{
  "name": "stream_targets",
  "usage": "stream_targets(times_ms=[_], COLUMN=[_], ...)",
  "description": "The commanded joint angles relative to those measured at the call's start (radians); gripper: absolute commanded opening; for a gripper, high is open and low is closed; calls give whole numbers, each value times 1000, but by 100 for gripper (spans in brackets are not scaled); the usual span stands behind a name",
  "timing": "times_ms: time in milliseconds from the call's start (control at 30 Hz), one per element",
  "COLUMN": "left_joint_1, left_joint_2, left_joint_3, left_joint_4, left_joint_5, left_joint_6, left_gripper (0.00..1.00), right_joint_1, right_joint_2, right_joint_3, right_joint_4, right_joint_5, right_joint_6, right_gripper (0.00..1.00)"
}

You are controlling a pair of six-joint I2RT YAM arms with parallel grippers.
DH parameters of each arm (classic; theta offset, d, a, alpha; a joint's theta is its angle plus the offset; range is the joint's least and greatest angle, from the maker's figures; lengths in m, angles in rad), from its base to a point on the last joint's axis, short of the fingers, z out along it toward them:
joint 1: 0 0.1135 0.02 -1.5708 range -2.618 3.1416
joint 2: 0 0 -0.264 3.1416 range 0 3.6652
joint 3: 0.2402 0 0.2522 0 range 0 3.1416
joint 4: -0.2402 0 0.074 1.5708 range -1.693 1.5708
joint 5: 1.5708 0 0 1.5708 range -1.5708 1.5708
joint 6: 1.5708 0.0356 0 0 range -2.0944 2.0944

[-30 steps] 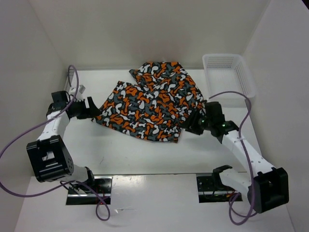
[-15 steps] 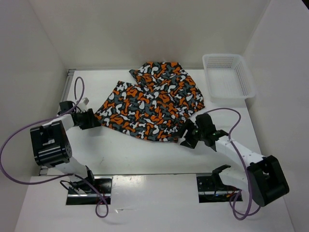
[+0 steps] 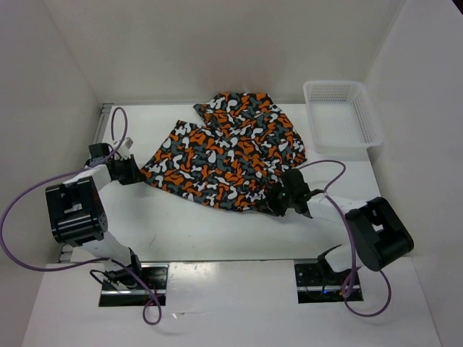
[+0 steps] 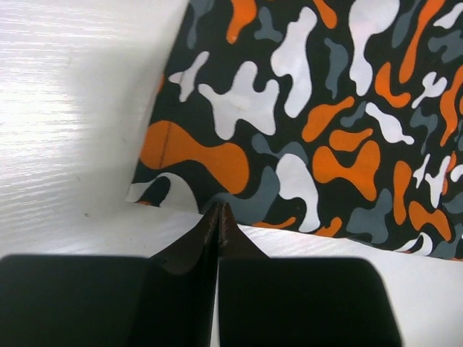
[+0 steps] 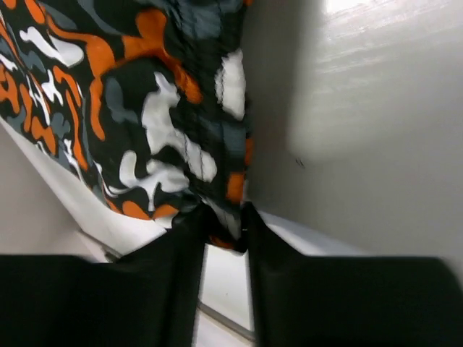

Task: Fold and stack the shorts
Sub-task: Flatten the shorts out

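Note:
The camouflage shorts point(image 3: 224, 155) lie spread flat at the middle back of the white table, in orange, grey, black and white blotches. My left gripper point(image 3: 136, 173) is low at their left corner. In the left wrist view its jaws are shut, with the left gripper's tips point(image 4: 219, 211) touching the hem of the shorts point(image 4: 304, 108); no cloth shows between them. My right gripper point(image 3: 278, 204) is at the near right corner. In the right wrist view the right gripper point(image 5: 224, 224) is shut on a bunched fold of the shorts point(image 5: 159, 108).
A white plastic mesh basket point(image 3: 340, 84) stands at the back right corner, beyond the shorts. White walls close in the table on the left, back and right. Purple cables loop from both arms near the table's side edges.
Both grippers have closed. The left one stayed at the shorts' left corner. The right arm folded lower and nearer, and its jaws took hold of the shorts' near right corner.

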Motion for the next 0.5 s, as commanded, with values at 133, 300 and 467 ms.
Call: stream_targets(times_ms=[133, 300, 467], left_joint_1=[-8, -8, -8], left_joint_2=[-85, -226, -189], left_joint_3=[37, -10, -70], left_joint_4=[-83, -129, -103], left_joint_5=[-3, -17, 46], left_joint_6=[6, 6, 6], left_gripper=[0, 81, 90], right_joint_1=[16, 16, 16], right_joint_2=[-34, -180, -222], right_joint_3=[53, 76, 115], right_joint_4=[-42, -171, -231], right_joint_5=[164, 270, 326], right_joint_6=[-14, -35, -46], right_gripper=[0, 13, 92])
